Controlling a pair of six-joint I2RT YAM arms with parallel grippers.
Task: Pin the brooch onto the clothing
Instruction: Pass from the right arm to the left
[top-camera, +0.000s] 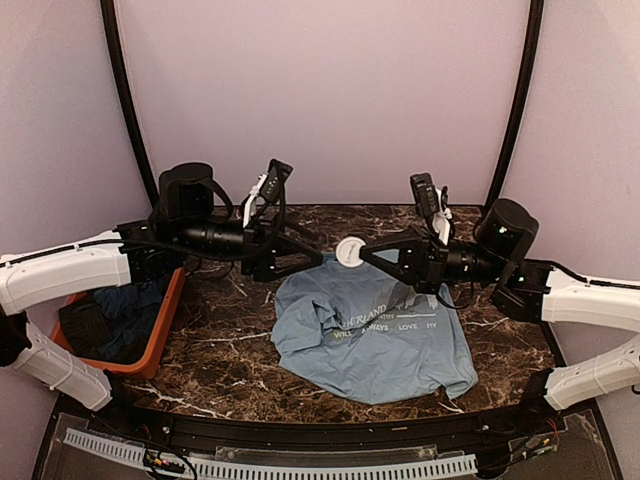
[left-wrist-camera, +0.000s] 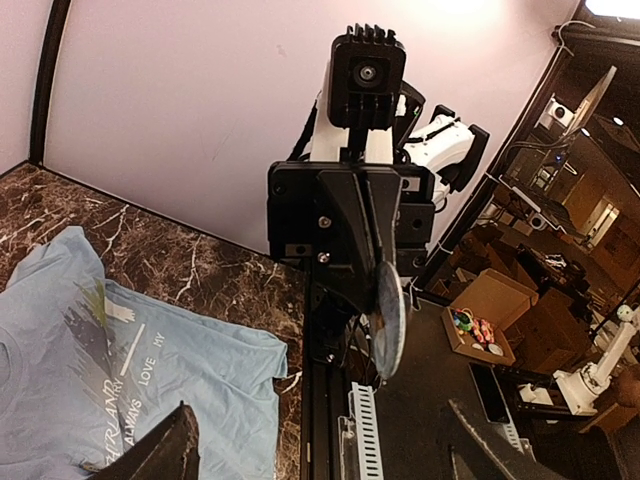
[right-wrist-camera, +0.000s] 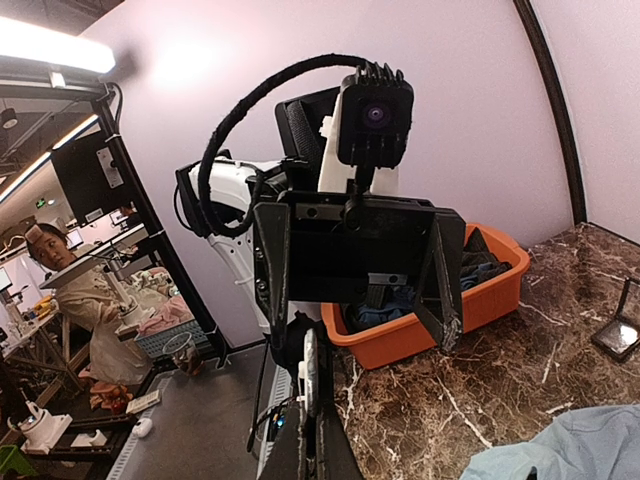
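Light blue and rumpled on the dark marble desk, that's the T-shirt, white lettering facing up. Over its far edge, the right gripper is clenched on the brooch, a thin round disc held up in the air, clear of the cloth. Directly opposite, the left gripper hangs released, fingers spread wide, near the disc but apart from it in the overhead view. Off to the left, an orange bin holds darker blue garments.
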